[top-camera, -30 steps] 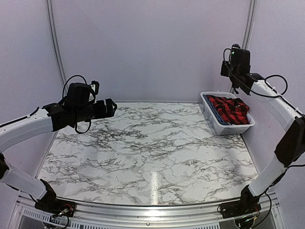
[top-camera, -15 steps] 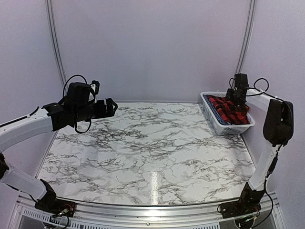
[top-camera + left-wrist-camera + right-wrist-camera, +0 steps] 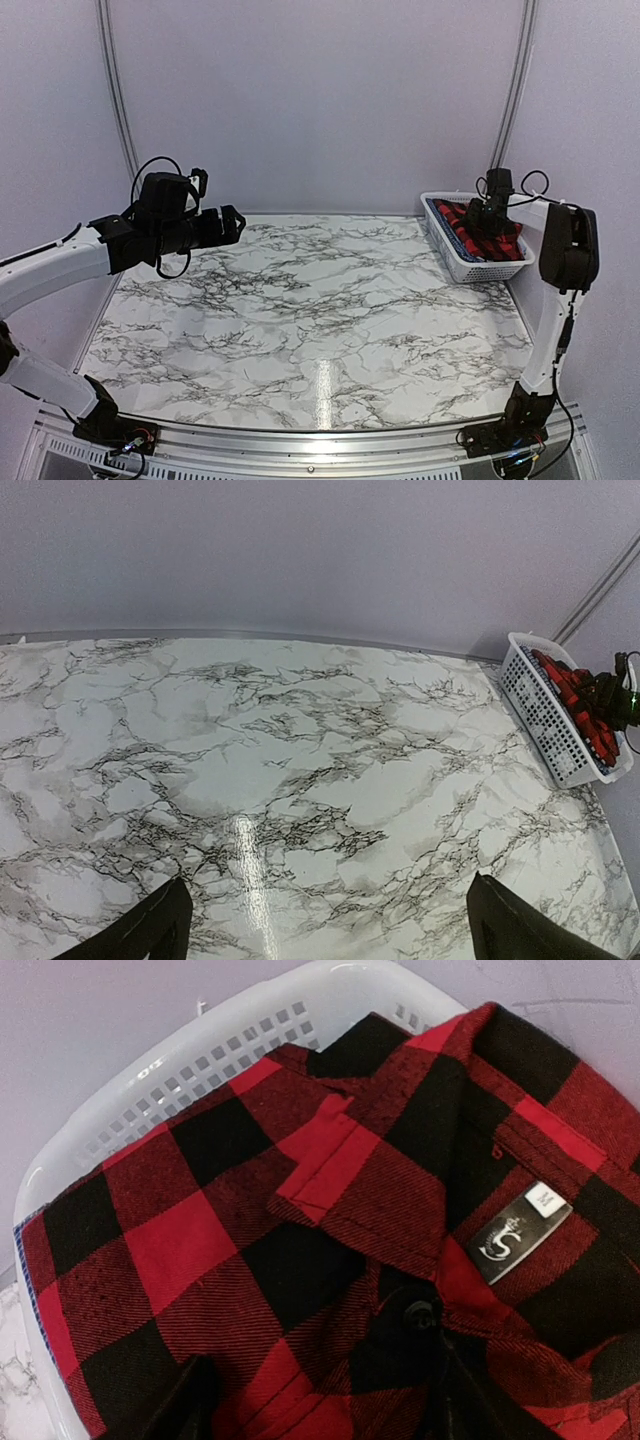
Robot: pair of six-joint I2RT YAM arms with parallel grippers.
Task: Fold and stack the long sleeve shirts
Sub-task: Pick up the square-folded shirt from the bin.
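Right arm (image 3: 568, 245): one second ago it is stretched high, with the wrist well above the basket (image 3: 480, 272). Half a second ago it is folded down towards the basket. It now sits lower again, with the elbow drawn in near the basket's right side and the forearm reaching leftward over the rim.

Right gripper (image 3: 497, 212): it is no longer raised clear of the basket. It is now down inside it, at the red-and-black check shirt (image 3: 472, 238), and hides the part of the cloth that was in full view a second ago. In the right wrist view its fingers (image 3: 190, 1405) stand apart just over the shirt's collar
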